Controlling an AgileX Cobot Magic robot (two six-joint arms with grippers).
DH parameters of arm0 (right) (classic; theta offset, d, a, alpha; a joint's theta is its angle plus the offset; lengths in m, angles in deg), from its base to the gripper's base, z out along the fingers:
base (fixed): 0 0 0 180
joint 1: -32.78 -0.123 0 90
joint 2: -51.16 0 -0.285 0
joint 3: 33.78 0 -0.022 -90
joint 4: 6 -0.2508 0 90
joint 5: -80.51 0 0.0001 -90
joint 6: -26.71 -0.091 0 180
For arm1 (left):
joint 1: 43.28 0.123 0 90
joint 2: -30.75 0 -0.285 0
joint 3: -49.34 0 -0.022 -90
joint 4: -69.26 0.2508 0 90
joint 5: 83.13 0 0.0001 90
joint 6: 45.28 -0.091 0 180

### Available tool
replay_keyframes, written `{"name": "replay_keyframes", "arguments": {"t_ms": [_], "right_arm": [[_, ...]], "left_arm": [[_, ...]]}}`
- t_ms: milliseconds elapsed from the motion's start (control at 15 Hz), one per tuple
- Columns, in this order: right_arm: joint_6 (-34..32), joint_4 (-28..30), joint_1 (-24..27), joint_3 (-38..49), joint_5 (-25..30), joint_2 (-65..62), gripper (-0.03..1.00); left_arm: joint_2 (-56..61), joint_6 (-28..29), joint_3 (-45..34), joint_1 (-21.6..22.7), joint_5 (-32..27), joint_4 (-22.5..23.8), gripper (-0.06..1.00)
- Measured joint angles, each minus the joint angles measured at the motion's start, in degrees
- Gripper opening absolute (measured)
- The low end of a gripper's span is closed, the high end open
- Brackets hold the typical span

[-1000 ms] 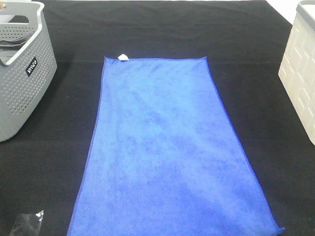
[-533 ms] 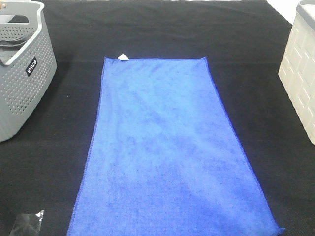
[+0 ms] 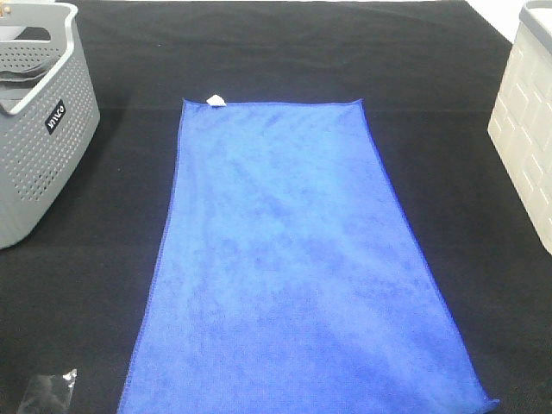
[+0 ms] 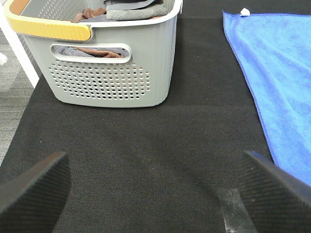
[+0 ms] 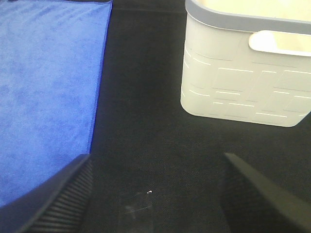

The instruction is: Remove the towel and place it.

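The royal-blue towel lies spread flat on the black table, its white tag at the far left corner. It also shows in the left wrist view and the right wrist view. My left gripper is open and empty, well above the black mat between the grey basket and the towel. My right gripper is open and empty, over the mat between the towel and the white basket. Neither touches the towel. In the exterior high view the left gripper does not show.
A grey perforated basket with a yellow handle stands at the left and holds folded dark cloths. A white basket stands at the right edge; it also shows in the right wrist view.
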Motion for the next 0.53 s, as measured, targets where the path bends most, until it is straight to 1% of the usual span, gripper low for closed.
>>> {"name": "replay_keyframes", "arguments": {"t_ms": [533], "right_arm": [[0.0, 0.0, 0.0, 0.0, 0.0, 0.0, 0.69]], "left_arm": [[0.0, 0.0, 0.0, 0.0, 0.0, 0.0, 0.86]]}}
